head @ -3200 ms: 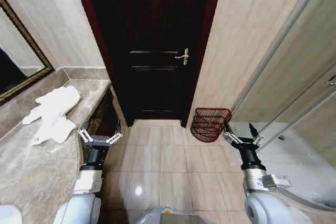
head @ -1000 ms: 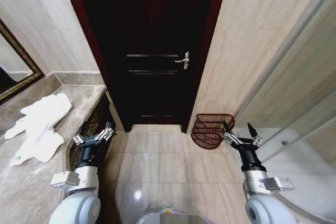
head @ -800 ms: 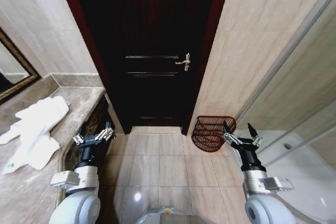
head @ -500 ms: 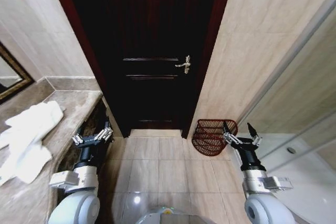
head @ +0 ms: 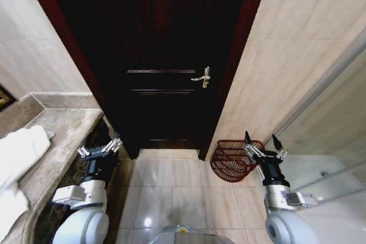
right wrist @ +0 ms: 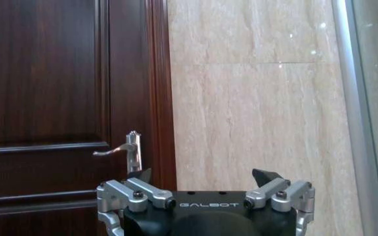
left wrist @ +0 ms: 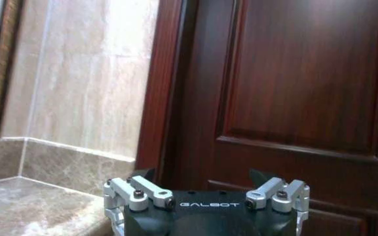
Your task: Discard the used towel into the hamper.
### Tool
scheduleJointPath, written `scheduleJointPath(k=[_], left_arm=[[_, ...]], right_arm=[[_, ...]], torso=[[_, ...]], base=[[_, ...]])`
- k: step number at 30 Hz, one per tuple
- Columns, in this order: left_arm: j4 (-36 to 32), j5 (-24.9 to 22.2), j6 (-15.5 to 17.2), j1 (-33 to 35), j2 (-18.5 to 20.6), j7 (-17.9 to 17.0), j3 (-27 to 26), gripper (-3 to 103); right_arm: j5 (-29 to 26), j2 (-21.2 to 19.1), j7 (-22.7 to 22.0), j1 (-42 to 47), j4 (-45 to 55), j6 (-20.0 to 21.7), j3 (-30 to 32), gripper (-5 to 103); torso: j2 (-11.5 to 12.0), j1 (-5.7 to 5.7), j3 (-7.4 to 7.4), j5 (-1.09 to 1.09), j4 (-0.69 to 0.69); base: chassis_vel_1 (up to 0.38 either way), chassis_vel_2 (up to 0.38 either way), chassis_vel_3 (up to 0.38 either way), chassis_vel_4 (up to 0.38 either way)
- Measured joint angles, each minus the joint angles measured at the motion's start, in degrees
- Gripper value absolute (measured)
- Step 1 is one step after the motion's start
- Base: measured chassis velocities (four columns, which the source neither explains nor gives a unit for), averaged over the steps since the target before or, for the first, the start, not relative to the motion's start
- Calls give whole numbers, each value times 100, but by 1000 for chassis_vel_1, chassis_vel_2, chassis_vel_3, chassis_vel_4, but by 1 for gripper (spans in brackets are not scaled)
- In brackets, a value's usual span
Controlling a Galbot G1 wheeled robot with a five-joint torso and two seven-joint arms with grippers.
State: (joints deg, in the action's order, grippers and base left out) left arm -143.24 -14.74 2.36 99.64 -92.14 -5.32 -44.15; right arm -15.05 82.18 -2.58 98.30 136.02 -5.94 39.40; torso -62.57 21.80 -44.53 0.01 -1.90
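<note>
One hamper (head: pixel 235 159), one towel (head: pixel 16 164)

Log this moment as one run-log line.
left claw: open, empty, beside counter | right claw: open, empty, near hamper | towel: on counter

Door (head: pixel 166 55): dark polished wood with a soft sheen. Door handle (head: pixel 202 77): bright metal. Walls (head: pixel 297 44): smooth beige stone-look tile. Floor (head: pixel 171 190): glossy tile with a light reflection. Countertop (head: pixel 54 141): polished brown marble. Towel (head: pixel 17 152): white soft cloth. Hamper (head: pixel 231 160): red-brown openwork wire.
</note>
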Motion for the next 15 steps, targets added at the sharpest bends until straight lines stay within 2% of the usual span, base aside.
scheduleJointPath(k=[2, 4, 9, 15], left_arm=[[0, -13, -34, -10, 0, -29, -4, 95], [0, -37, -48, -23, 0, -104, -19, 102], [0, -63, 82, -46, 0, -267, -81, 97], [0, -92, 234, -49, 0, -417, -125, 97]], right_arm=[[12, 0, 6, -4, -9, -5, 2, 100], [41, 0, 17, -2, -18, -11, 1, 100], [57, 1, 34, 3, -26, -21, -1, 100], [57, 27, 90, 35, -54, -77, 4, 100]], torso=[[-1, -2, 1, 0, 0], [-2, -3, 1, -1, -1], [-2, -1, 1, 0, 0], [-1, 3, 0, 0, -1]], base=[[21, -24, -28, 18], [24, -24, -28, 16], [0, 0, 0, 0], [0, 0, 0, 0]])
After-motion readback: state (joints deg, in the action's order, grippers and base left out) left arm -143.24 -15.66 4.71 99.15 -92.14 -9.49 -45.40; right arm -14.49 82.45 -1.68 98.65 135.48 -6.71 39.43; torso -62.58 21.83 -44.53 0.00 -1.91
